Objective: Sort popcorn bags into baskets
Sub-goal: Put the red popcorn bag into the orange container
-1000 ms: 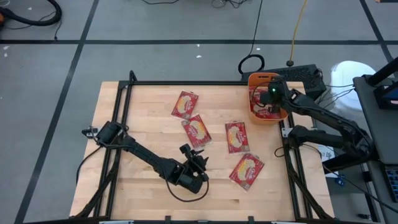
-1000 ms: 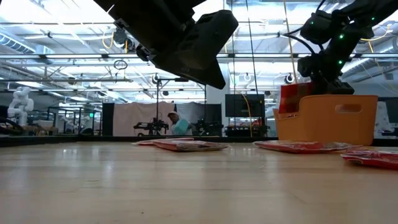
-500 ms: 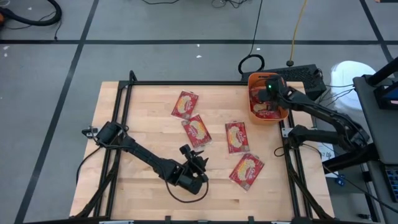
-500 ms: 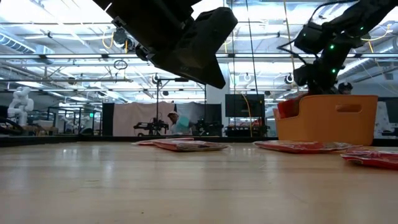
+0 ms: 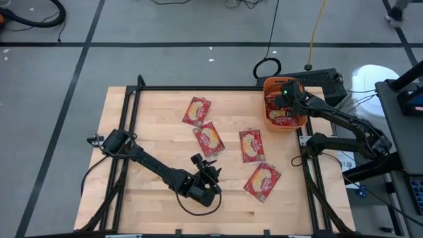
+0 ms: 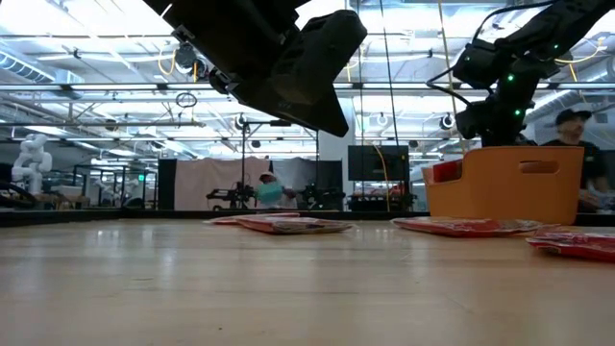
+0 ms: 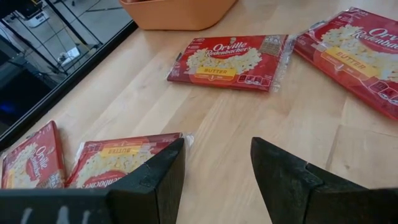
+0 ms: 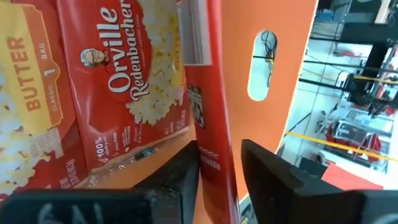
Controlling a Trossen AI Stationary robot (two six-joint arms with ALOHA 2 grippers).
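Robotics lab: ceiling trusses (image 6: 115, 86), white humanoid (image 6: 29, 159).

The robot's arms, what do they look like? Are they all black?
Mostly, yes. Both arms are dark, jointed tubes with thin black cables looping alongside. The left gripper has two chunky, wedge-shaped black fingers, and so has the right gripper. A tiny green light glows on the right arm's wrist.

Red popcorn bags (image 5: 252, 145), cream-yellow ovals; orange basket (image 5: 269, 85).
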